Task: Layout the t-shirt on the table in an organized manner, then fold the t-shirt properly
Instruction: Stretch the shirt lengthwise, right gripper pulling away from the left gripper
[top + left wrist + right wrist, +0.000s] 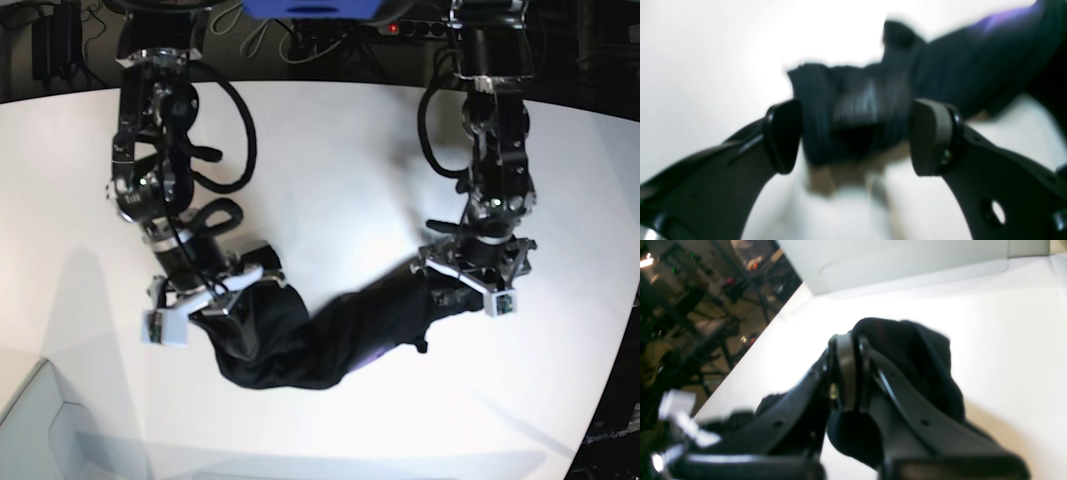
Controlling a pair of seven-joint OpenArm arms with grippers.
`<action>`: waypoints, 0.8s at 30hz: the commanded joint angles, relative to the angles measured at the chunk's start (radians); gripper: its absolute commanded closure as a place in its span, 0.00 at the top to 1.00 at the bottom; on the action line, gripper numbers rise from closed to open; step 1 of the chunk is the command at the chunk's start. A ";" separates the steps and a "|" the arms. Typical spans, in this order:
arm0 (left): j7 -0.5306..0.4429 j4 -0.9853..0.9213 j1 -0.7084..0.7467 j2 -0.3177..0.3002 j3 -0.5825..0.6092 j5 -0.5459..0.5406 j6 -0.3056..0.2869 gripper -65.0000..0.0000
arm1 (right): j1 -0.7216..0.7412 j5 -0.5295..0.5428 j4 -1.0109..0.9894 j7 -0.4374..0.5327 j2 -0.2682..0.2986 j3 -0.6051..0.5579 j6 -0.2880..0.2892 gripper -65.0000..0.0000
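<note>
Not stretching the t-shirt (310,345) between both arms, judging by the sagging bunched span. Right gripper (222,300), left side of the base view, is clamped on one end, jaws pinched together on cloth in its wrist view. Left gripper (853,136) has wide jaws straddling the other end; grip unclear. Table (330,170) offers plenty of bare room behind; near edge is closer.

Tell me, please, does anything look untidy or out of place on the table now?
Yes. The t-shirt is not laid flat: it is bunched into a dark rope-like band between the two arms. The right gripper is shut on one end. The left gripper straddles the other end with its jaws apart. Nothing looks damaged.
</note>
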 commanded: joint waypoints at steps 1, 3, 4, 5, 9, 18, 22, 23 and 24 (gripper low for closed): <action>-0.006 -0.029 -0.034 0.000 0.000 0.000 0.000 0.73 | 0.007 0.010 0.022 0.027 0.003 0.001 0.013 0.00; -0.006 -0.096 -0.072 0.000 0.000 -0.001 0.000 0.73 | -0.024 0.010 0.033 0.027 0.006 0.001 0.013 0.00; -0.006 -0.124 -0.086 0.000 0.000 -0.001 0.000 0.72 | -0.042 0.010 0.042 0.027 0.017 0.001 0.013 0.00; -0.006 -0.148 -0.100 0.002 0.000 -0.001 0.000 0.68 | -0.062 0.010 0.054 0.029 0.034 0.001 0.013 0.00; -0.006 -0.208 -0.155 0.018 -0.006 -0.001 -0.001 0.22 | -0.117 0.007 0.061 0.029 0.064 0.008 0.013 0.00; 0.004 -0.052 -0.194 -0.021 -0.004 0.000 0.000 0.00 | -0.274 0.007 0.057 0.032 0.235 0.064 0.013 0.00; 0.004 -0.038 -0.243 -0.040 -0.007 0.000 0.000 0.00 | -0.314 0.007 0.061 0.032 0.321 0.065 0.013 0.00; 0.004 -0.038 -0.253 -0.044 -0.009 0.000 0.000 0.00 | -0.320 0.007 0.061 0.032 0.339 0.065 0.013 0.00; 0.004 -0.038 -0.263 -0.057 -0.009 0.000 0.000 0.00 | -0.328 0.007 0.062 0.032 0.356 0.065 0.013 0.00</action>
